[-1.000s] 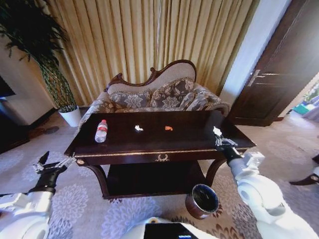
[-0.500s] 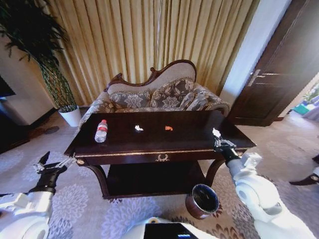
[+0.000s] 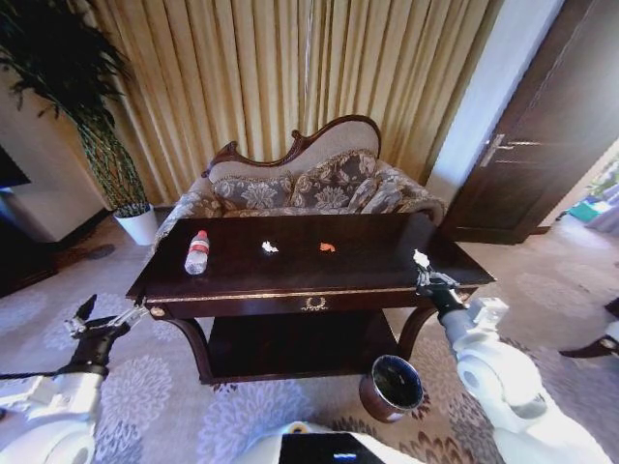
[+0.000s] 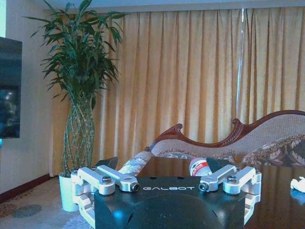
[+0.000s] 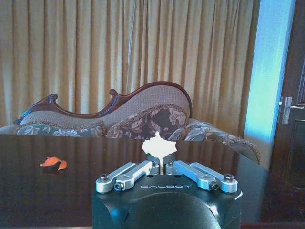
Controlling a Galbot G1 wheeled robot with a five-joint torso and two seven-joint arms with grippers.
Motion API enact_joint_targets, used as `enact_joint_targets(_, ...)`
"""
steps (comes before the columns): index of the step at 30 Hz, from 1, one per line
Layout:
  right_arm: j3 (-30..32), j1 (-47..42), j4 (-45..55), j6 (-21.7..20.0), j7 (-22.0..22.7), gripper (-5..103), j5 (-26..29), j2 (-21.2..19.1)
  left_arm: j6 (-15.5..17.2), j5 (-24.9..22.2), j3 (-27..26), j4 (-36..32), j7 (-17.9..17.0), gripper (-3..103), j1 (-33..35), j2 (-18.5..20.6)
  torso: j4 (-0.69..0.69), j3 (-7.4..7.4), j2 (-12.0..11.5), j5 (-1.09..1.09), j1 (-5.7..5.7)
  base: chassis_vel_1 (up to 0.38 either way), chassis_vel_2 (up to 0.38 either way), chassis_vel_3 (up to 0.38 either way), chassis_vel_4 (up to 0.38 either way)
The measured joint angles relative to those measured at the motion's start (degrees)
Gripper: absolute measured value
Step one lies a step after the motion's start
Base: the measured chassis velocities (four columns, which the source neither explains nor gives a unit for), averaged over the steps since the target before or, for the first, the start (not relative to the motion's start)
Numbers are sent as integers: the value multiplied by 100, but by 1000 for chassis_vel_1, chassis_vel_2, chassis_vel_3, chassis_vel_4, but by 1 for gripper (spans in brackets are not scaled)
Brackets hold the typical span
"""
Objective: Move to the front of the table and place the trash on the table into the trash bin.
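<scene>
Above the table's (image 3: 290,275) right end, right gripper (image 3: 422,272) pinches a white scrap (image 5: 159,145).

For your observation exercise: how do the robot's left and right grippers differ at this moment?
The right gripper is shut on a white scrap; the left gripper is open and holds nothing. The right gripper is over the table's right end; the left gripper hangs off its left end, higher, over the carpet. Both point toward the table.
</scene>
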Motion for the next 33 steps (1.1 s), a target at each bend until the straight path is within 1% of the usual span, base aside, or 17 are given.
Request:
enact_joint_targets(20,-24,-54,10,34,54,2,-64,70,-44,15,-16,-29,-1,100,52,-17,0,0,0,0,0,79,-74,-81,81)
enact_joint_targets(33,-23,-90,5,67,54,2,-115,102,-100,19,-36,-45,0,100,82,-39,0,0,0,0,0,105,-112,-97,106)
